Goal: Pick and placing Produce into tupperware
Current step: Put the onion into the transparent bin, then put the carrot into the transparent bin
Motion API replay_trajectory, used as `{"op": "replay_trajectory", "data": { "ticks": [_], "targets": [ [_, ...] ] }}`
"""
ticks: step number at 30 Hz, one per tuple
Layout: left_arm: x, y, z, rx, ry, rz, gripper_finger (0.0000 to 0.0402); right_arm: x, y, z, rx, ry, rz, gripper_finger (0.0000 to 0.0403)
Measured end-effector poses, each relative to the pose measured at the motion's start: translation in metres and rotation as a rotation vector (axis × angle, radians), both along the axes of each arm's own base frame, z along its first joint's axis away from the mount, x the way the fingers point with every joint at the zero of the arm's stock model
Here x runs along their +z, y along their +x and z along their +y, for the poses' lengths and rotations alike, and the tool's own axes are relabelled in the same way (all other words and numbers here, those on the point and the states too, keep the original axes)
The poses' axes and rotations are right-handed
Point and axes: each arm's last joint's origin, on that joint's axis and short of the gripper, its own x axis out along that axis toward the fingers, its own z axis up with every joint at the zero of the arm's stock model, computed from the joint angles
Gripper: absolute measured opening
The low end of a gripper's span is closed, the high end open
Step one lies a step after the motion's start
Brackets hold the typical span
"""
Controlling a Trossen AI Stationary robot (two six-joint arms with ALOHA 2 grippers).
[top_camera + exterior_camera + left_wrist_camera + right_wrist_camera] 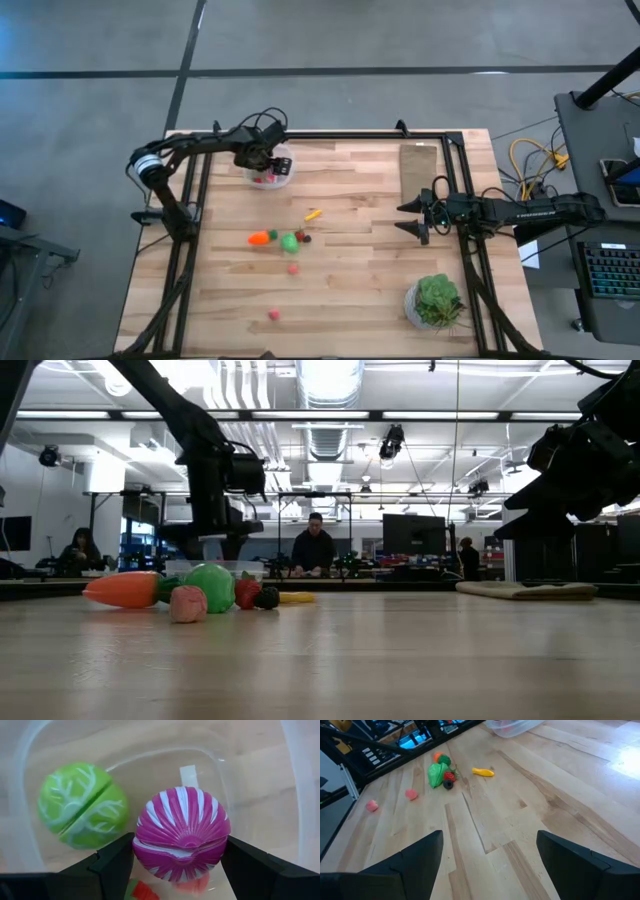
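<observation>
Inside the tupperware [300,795], the left hand [180,865] grips a purple-striped ball [181,832].

Grey floor [330,35], ceiling strip lights [330,412], monitors [412,535].

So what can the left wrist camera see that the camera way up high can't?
Only the left wrist view shows inside the tupperware: a green ball and a purple striped ball between the left hand's fingers. Only the high view shows the carrot, the potted plant and the right hand. Both show the tupperware on the wooden table.
</observation>
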Motion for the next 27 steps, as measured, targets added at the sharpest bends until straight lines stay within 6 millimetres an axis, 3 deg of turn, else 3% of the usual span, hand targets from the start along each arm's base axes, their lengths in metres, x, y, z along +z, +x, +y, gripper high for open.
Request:
{"op": "replay_trajectory", "data": {
  "ticks": [11, 22, 27],
  "targets": [
    [0.0073, 0.006, 0.0051, -0.026, 0.028, -0.012, 0.0263, 0.0, 0.0, 0.0, 0.0, 0.0, 0.0, 0.0313],
    [0.0068, 0.0053, 0.0045, -0.022, 0.021, -0.008, 0.033, 0.0, 0.0, 0.0, 0.0, 0.0, 0.0, 0.0313],
    [0.0091, 0.007, 0.0045, -0.032, -0.001, -0.034, 0.034, 0.0, 0.0, 0.0, 0.0, 0.0, 0.0, 0.0313]
  ]
}}
